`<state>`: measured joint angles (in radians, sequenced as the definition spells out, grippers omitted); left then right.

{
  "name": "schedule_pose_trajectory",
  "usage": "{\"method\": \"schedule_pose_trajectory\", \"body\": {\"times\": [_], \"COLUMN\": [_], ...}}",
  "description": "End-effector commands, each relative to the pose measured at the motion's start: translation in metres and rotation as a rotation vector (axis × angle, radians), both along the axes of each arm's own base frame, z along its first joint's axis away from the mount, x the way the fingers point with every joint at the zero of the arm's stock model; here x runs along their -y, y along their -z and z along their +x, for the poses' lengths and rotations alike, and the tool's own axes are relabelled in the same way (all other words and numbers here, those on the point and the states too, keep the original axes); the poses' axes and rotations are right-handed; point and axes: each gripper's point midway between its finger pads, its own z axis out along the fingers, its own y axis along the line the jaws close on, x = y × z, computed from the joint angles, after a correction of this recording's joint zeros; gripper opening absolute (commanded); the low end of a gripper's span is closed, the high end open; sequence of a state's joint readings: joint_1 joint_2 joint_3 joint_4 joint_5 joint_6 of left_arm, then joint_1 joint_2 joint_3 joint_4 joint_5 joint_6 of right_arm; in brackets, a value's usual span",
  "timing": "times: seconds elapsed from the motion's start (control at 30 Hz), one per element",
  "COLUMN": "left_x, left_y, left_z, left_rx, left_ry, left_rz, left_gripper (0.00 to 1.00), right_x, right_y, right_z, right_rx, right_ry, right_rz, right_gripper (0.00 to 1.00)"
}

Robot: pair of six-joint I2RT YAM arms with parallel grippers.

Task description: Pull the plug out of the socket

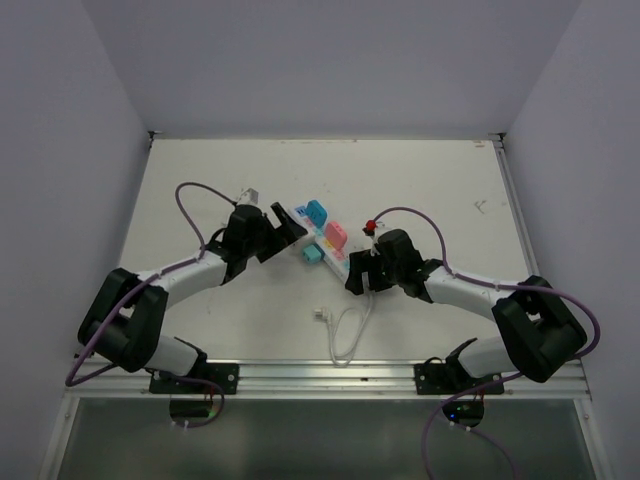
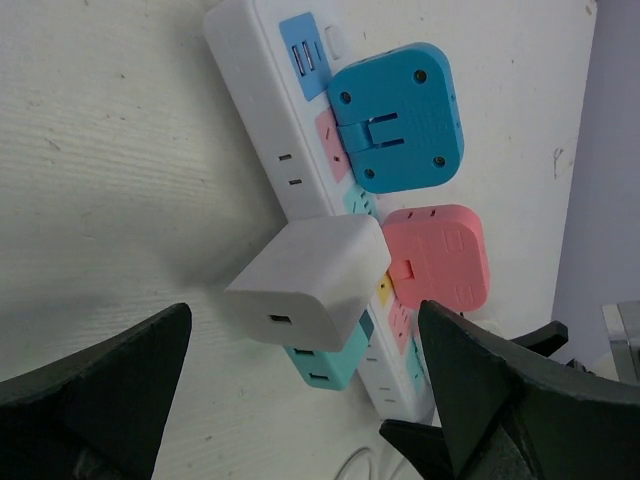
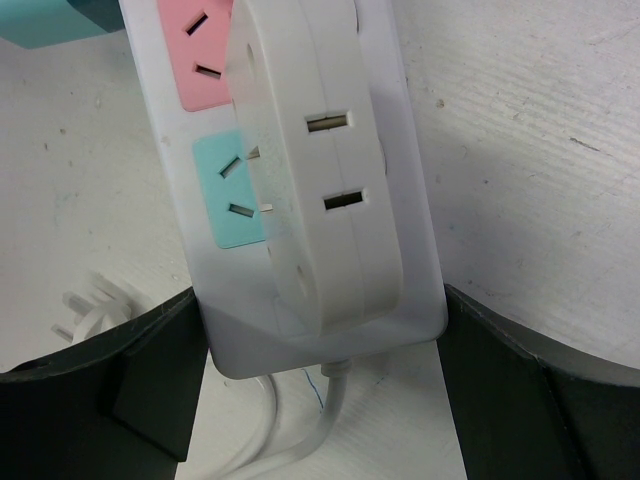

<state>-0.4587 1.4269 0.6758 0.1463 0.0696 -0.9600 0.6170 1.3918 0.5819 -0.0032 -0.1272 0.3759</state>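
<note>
The socket [image 1: 345,262] is a long white strip lying slantwise mid-table, with a blue plug [image 1: 317,211], a pink plug [image 1: 336,234] and a teal plug [image 1: 313,255] on it. In the left wrist view a white cube plug [image 2: 305,280] stands in the socket [image 2: 262,90] above the teal plug [image 2: 320,362]. My left gripper [image 2: 300,335] is open, its fingers [image 2: 110,390] wide on either side of the cube and apart from it. My right gripper [image 3: 320,335] grips the socket's cord end [image 3: 410,290], both fingers [image 3: 150,370] against its sides. A flat white adapter [image 3: 330,170] sits there.
The strip's thin white cord [image 1: 350,330] loops toward the near edge and ends in a loose wall plug [image 1: 322,314]. White walls close in the table at the left, back and right. A metal rail runs along the near edge between the arm bases.
</note>
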Motion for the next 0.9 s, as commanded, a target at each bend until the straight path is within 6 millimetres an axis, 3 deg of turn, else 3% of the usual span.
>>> {"method": "schedule_pose_trajectory", "body": {"times": [0.0, 0.17, 0.37, 0.53, 0.87], "left_x": [0.009, 0.015, 0.021, 0.022, 0.024], "left_y": [-0.01, 0.005, 0.009, 0.008, 0.003], "left_z": [0.012, 0.006, 0.009, 0.01, 0.003], "left_rx": [-0.022, -0.082, -0.076, -0.053, -0.038], "left_ry": [-0.086, -0.121, -0.132, -0.146, -0.167], "left_rz": [-0.127, -0.21, -0.247, -0.296, -0.397], "left_gripper": [1.0, 0.98, 0.95, 0.86, 0.6], "right_x": [-0.011, -0.011, -0.012, -0.012, -0.016], "right_y": [0.002, 0.004, 0.005, 0.006, 0.005], "right_z": [-0.014, -0.015, -0.015, -0.016, -0.014], "right_rx": [-0.047, -0.058, -0.062, -0.065, -0.065], "right_ry": [-0.057, -0.058, -0.06, -0.063, -0.048], "right_rz": [0.035, 0.036, 0.036, 0.036, 0.064], "right_gripper": [0.0, 0.0, 0.0, 0.0, 0.0]}}
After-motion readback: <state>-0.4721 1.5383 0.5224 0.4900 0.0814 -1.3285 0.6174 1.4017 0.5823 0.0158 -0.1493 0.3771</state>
